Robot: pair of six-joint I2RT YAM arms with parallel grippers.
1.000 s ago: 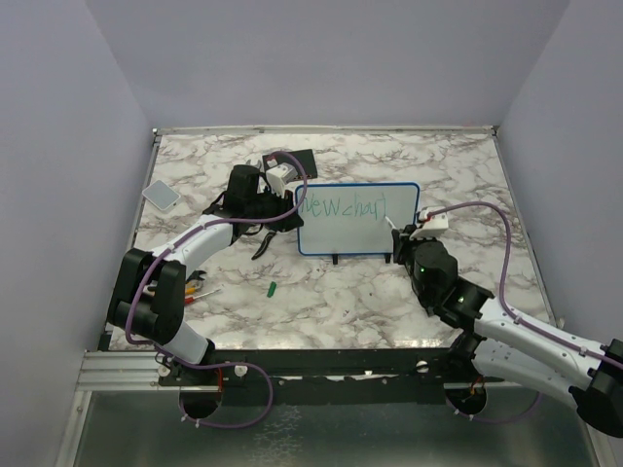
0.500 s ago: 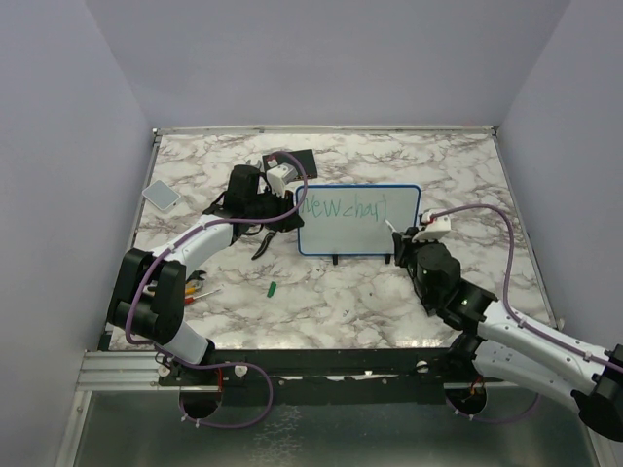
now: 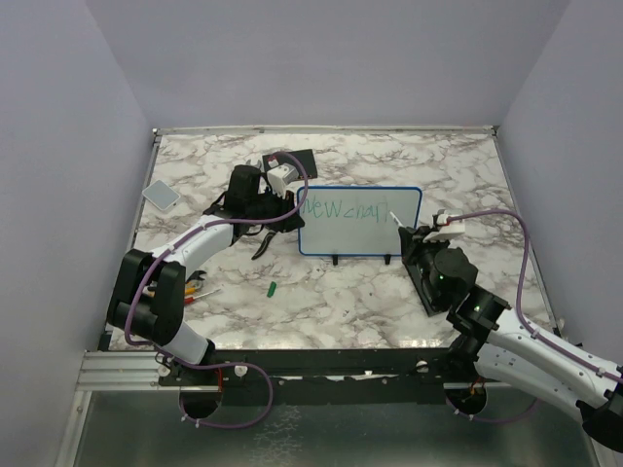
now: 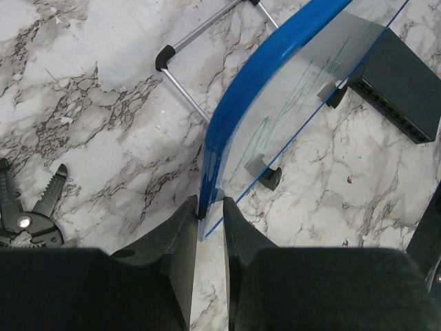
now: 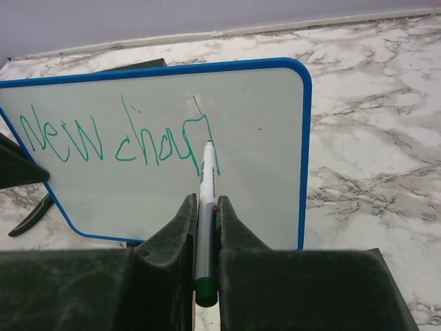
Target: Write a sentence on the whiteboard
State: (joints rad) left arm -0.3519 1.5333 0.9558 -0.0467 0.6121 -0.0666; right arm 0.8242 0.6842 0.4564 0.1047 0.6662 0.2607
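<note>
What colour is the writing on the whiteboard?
Green writing, clearest in the right wrist view.

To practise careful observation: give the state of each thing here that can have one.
Whiteboard: upright, edge clamped, one green line written.
Marker: uncapped, tip near whiteboard.
Left tool: shut on whiteboard.
Right tool: shut on marker.
Pliers: open, lying flat.

The grey-veined marble table (image 3: 350, 292) bears a blue-rimmed whiteboard (image 3: 350, 238) at its middle, a flat grey pad (image 3: 161, 195) far left, and a small green cap (image 3: 274, 288) near.
</note>
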